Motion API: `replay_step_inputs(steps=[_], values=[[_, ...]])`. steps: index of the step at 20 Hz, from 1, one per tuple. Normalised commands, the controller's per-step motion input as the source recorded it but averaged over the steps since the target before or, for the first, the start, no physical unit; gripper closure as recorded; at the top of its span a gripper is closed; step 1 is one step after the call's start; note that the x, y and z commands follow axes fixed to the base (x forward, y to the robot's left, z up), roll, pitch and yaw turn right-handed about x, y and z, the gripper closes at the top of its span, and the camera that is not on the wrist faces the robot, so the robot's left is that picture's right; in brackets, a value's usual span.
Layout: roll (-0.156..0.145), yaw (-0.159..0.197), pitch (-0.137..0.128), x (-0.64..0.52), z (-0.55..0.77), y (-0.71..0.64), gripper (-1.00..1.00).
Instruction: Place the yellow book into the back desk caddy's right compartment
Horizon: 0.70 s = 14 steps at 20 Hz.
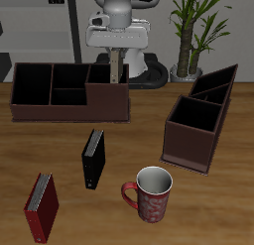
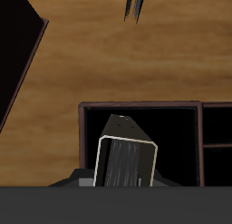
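Above wooden table (image 1: 129, 140), probably yellow book (image 2: 125, 160).

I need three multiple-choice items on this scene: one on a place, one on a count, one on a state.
1. Where is the yellow book?
A. Flat on the table beside the mug
B. In the end effector, over the back desk caddy
C. Inside the taller caddy

2. How many books are on the table?
A. One
B. Two
C. Four

3. How does the mug stand?
A. Upright
B. On its side
C. Upside down

Key:
1 B: the end effector grips the yellow book above the back desk caddy.
2 B: only the black book and the red book are on the table.
3 A: the mug shows its open mouth upward.
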Motion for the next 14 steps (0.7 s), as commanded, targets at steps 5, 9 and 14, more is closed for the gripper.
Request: replay_step_inputs(steps=[5, 9, 14], values=[[-0.003, 0.001, 0.010, 0.03, -0.11, -0.01, 1.00], [-0.015, -0.004, 0.013, 0.06, -0.15, -0.07, 1.00], [0.009, -0.006, 0.035, 0.02, -0.24, 0.04, 1.00]])
